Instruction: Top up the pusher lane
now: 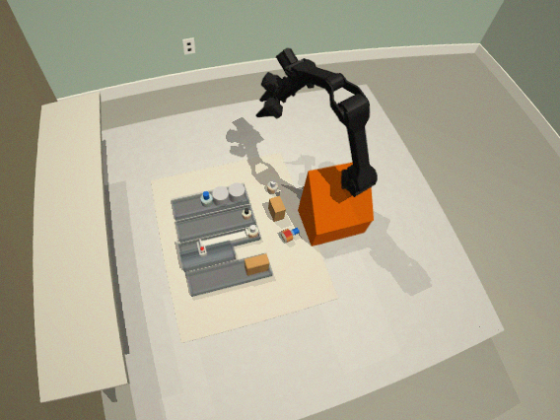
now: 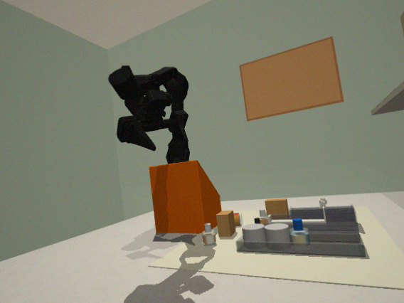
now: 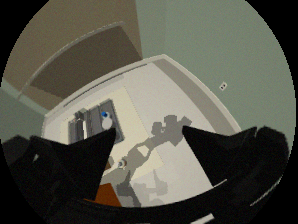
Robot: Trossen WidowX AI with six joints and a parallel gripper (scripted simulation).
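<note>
We see the black parallel-jaw gripper [image 1: 270, 109] spread wide, gripping nothing, high over the table. The loose white-capped clear jar [image 1: 272, 187] stands at its six o'clock, beside the grey lane rack [image 1: 217, 246].

Black arm [image 1: 356, 129], orange pedestal [image 1: 335, 212], cream mat [image 1: 256, 306].

No writing, label, brand, number or sign can be read anywhere in these views. The jars, boxes and grey lane rack [image 1: 217, 237] on the tabletop show plain colours only. The orange board [image 2: 291, 78] on the wall is blank, and the white wall outlet [image 1: 188, 45] carries no lettering that can be made out.
</note>
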